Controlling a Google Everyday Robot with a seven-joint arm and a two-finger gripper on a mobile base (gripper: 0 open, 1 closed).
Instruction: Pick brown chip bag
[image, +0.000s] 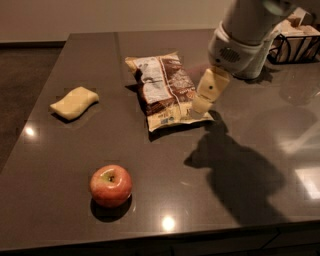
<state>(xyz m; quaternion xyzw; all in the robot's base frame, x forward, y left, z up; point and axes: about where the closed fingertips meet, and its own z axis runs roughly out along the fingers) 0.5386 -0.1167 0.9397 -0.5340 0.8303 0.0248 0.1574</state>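
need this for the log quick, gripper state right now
Gripper: open; it is at the right edge of the chip bag.
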